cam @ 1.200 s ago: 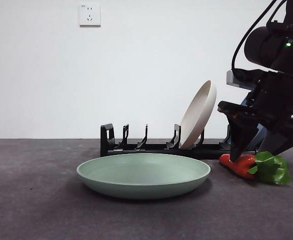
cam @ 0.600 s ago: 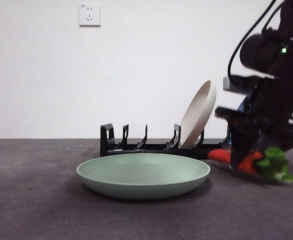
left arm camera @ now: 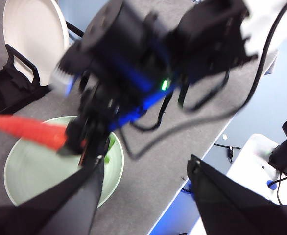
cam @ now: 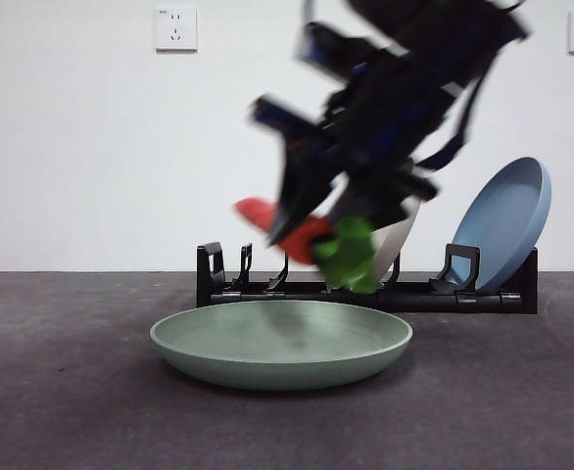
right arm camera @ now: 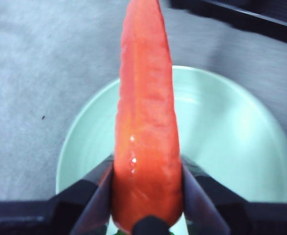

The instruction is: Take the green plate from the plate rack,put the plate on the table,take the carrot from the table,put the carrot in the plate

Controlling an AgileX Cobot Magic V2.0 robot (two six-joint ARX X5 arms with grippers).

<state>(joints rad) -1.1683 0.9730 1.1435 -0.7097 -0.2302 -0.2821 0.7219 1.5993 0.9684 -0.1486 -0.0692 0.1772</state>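
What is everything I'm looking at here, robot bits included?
green plate: one, pale mint green, flat on the table in front of the rack
carrot: one, orange-red with green leaves, held in the air above the green plate
plate rack: one, black, behind the green plate
cream plate: one, leaning in the rack
blue plate: one, leaning at the rack's end
table: one, dark grey
wall sockets: two, white, on the wall
right pincer: black, shut on the carrot
left pincer: black, open, holding nothing

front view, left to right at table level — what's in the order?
Green plate on the table → plate rack behind it, starting slightly right of the plate's left rim → blue plate standing in the rack's right end. The carrot, held by the right gripper, hangs above the green plate; the cream plate is mostly hidden behind it.
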